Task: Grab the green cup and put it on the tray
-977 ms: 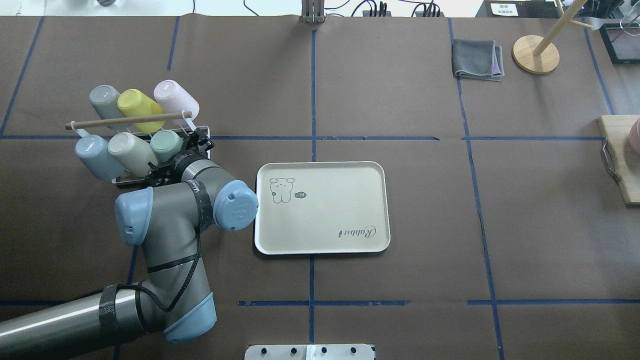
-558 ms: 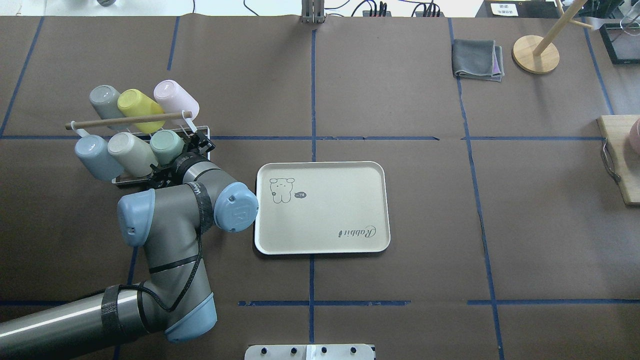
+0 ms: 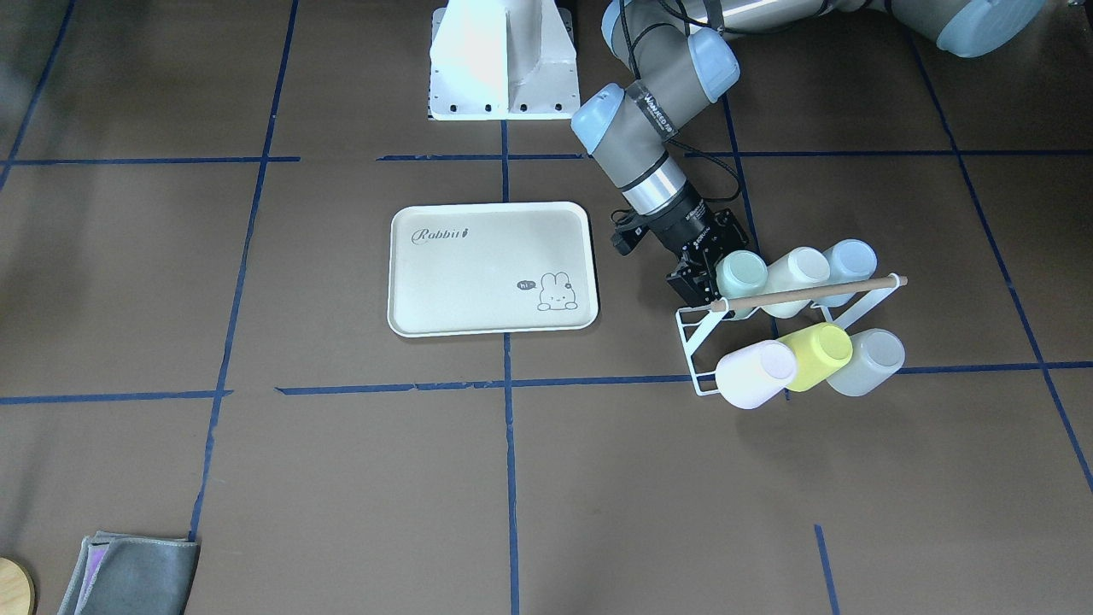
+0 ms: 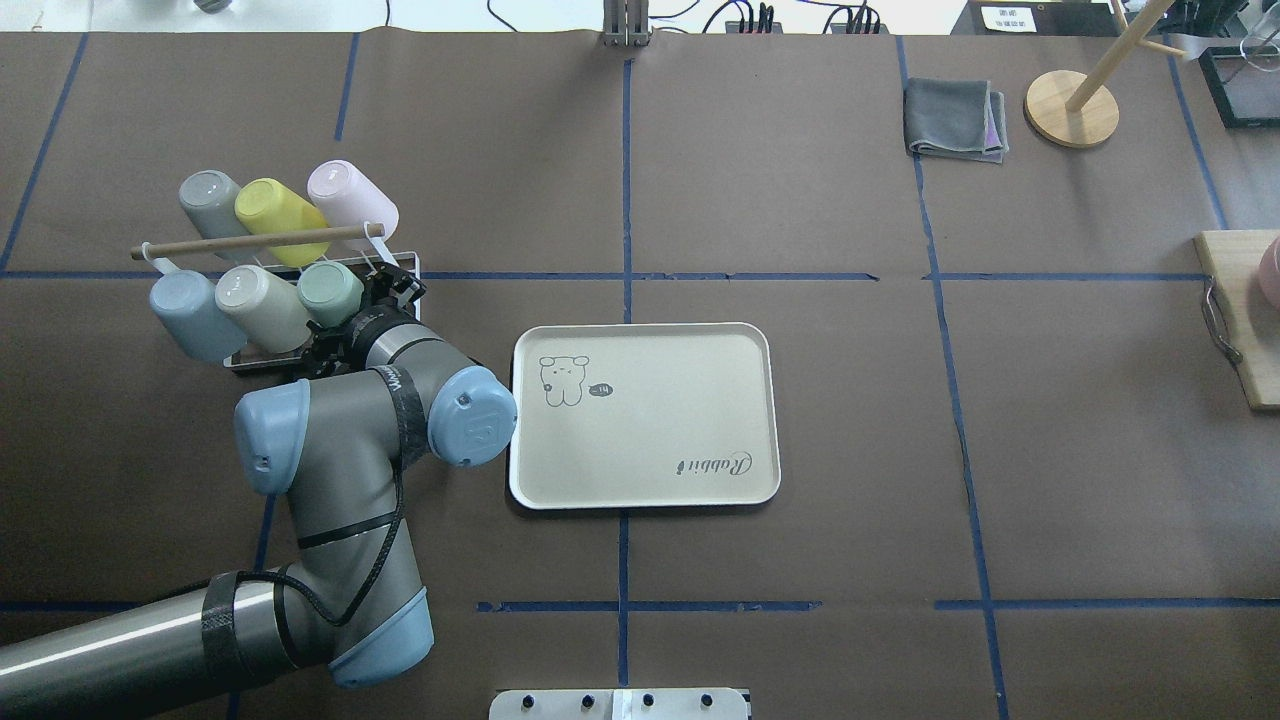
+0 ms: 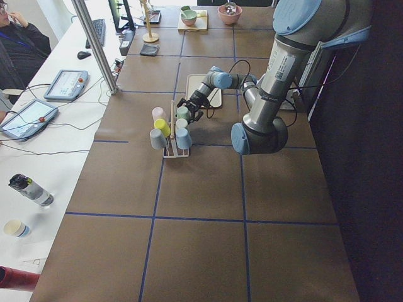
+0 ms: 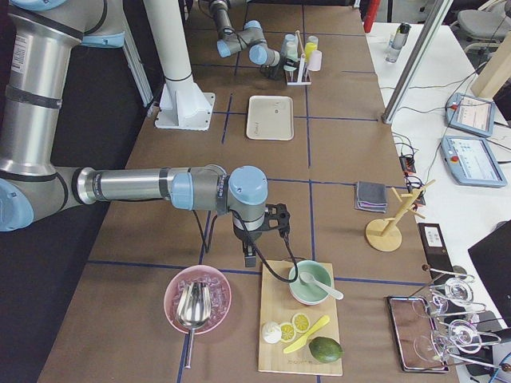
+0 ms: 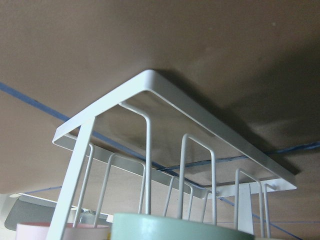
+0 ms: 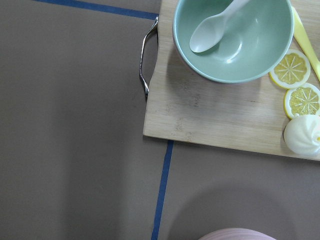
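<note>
While on green cup, left pincer

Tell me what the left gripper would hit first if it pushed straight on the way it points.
Probably the green cup, whose rim fills the wrist view's lower edge right by the left gripper; past it, the white wire rack. Depth is unclear.

Robotics lab: tape-gridded table, teach pendants, seated operator
</note>
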Available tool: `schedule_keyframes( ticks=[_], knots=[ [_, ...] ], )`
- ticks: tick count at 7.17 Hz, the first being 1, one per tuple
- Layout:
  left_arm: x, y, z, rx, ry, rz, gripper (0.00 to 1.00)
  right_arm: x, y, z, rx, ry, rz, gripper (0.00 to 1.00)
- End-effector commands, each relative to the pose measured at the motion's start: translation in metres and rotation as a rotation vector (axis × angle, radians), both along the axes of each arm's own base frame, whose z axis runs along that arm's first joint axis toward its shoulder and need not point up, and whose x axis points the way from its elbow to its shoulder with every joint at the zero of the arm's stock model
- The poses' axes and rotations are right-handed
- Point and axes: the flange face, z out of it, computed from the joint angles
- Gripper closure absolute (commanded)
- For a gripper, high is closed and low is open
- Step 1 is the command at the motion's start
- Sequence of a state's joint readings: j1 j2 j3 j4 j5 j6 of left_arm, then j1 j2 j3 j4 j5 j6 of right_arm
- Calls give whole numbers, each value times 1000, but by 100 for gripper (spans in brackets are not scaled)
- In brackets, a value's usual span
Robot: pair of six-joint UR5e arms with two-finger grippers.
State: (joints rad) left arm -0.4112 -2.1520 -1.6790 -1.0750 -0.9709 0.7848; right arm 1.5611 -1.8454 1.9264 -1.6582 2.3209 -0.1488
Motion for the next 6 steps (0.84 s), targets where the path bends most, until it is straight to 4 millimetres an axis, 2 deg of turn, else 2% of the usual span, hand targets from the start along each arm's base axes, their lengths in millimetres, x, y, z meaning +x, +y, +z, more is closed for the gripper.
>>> schedule_keyframes(
  ticks=[1, 4, 6],
  knots=[
    [-4, -1, -8, 8, 15, -4, 30, 0, 0, 0, 0, 0, -1, 0],
    [-13, -2, -16, 13, 23, -3, 30, 0, 1, 0, -1, 0, -1, 0],
    [-39, -7, -40, 29, 27, 21, 30, 0, 0, -1, 2, 0, -1, 0]
  ],
)
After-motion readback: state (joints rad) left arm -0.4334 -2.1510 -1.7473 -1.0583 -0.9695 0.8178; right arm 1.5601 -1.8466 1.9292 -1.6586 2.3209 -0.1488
